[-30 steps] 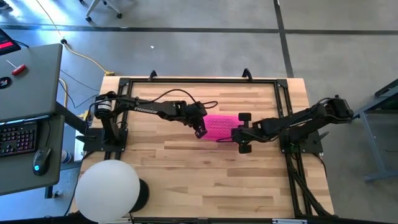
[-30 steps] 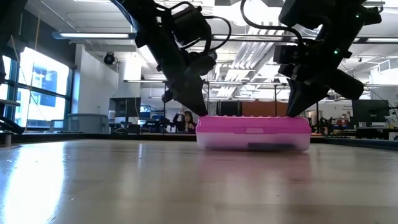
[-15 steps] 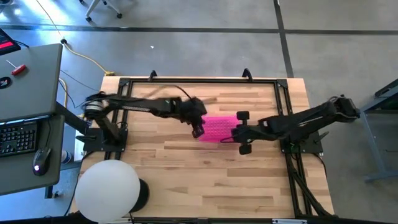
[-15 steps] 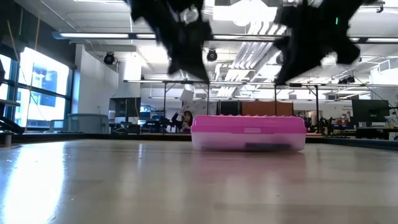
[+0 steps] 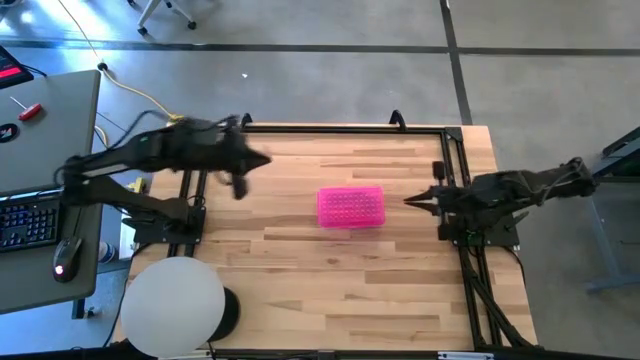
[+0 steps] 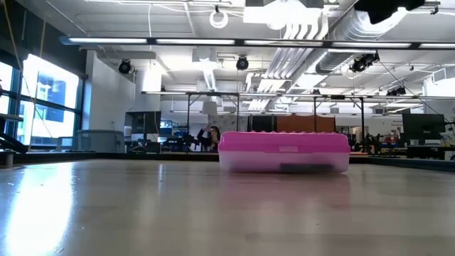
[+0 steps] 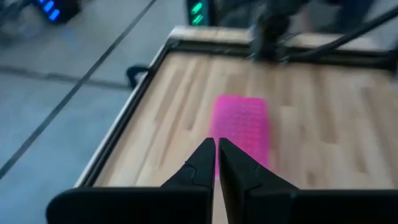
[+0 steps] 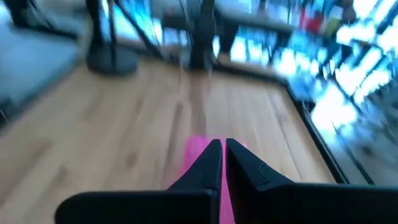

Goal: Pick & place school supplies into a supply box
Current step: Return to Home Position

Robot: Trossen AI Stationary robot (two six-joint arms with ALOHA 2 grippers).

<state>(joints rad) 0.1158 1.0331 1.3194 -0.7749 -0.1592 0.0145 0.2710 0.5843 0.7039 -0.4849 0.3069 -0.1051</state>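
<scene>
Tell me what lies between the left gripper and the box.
Nothing but bare table between left gripper and box, per the high view.

This is a large open robotics lab or workshop. In the high view a wood-plank table (image 5: 330,285) ringed by a black metal frame (image 5: 320,128) stands on bare concrete floor (image 5: 320,70), with a grey desk (image 5: 50,130) at the left edge carrying a keyboard (image 5: 28,222) and mouse (image 5: 65,257). The low view looks into a tall hall: exposed ducts (image 6: 306,28) and strip lights (image 6: 142,41) overhead, big windows (image 6: 44,89) at the left, lit screens along the far wall, and a person (image 6: 213,136) sitting there
</scene>
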